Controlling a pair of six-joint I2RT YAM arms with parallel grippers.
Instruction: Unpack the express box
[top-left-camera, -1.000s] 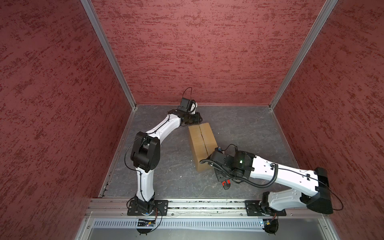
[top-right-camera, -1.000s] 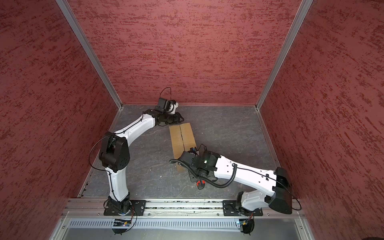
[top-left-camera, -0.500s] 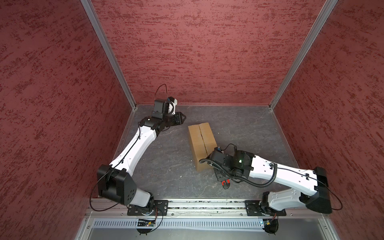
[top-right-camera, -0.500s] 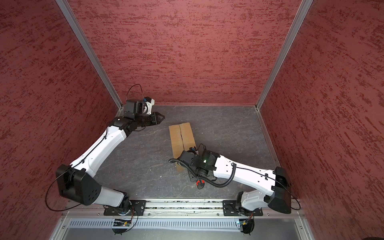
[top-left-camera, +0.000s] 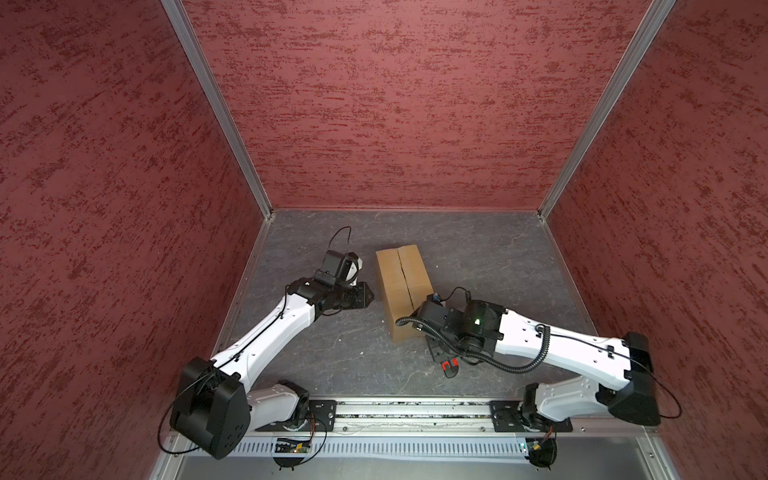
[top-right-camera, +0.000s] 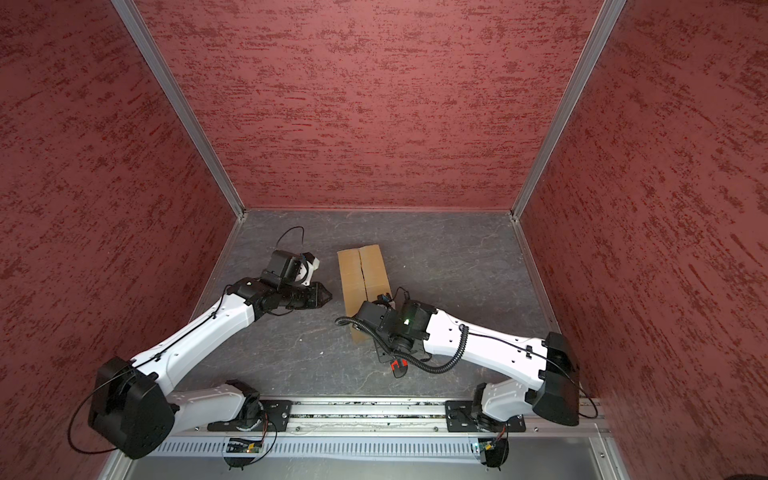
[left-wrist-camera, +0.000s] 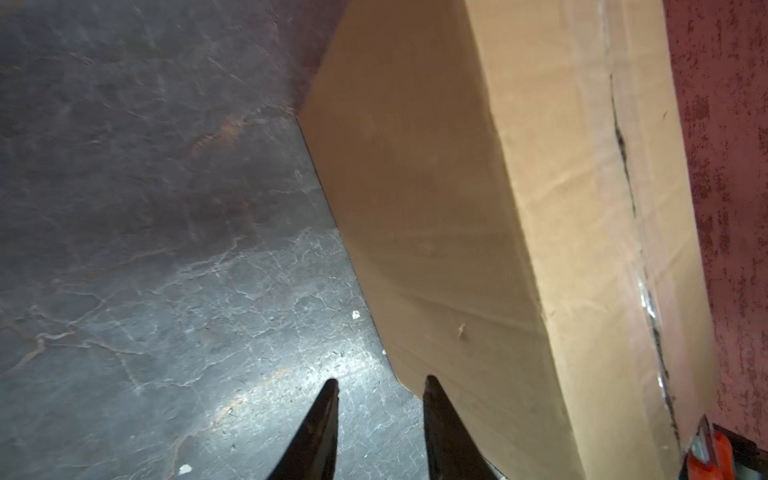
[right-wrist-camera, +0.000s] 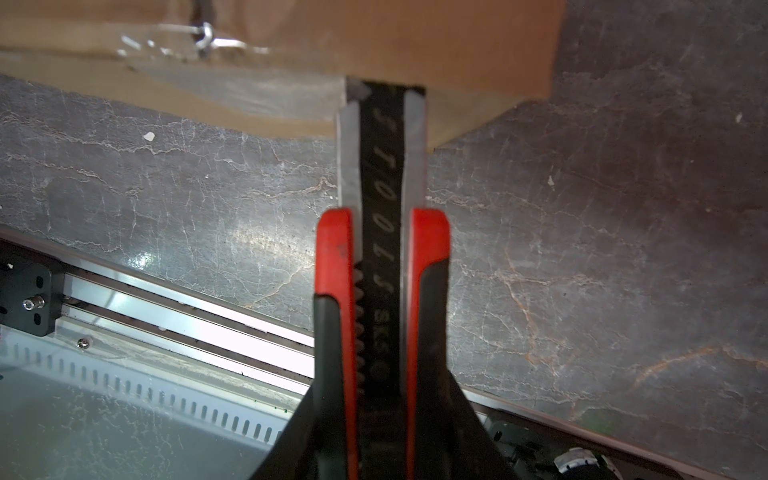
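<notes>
The express box (top-left-camera: 401, 282) (top-right-camera: 363, 274) is a plain brown carton lying closed on the dark floor, its centre seam running along the top. My left gripper (top-left-camera: 371, 297) (top-right-camera: 328, 297) hovers just off the box's left long side. In the left wrist view that gripper (left-wrist-camera: 380, 384) is open with only floor between its fingers, beside the box (left-wrist-camera: 457, 208). My right gripper (top-left-camera: 444, 357) (top-right-camera: 395, 361) (right-wrist-camera: 380, 395) is shut on a red-and-black utility knife (right-wrist-camera: 380, 187) (top-left-camera: 449, 366). The knife's tip touches the near end of the box (right-wrist-camera: 291, 41).
Red textured walls close in the left, back and right sides. A metal rail (top-left-camera: 415, 411) carrying both arm bases runs along the front edge. Bare marbled floor (top-left-camera: 332, 357) lies between the arms and to the right of the box.
My left arm has swung away from the box's far end, out to the left, and come back low beside the box's left side. The right arm, knife and box have not moved.
</notes>
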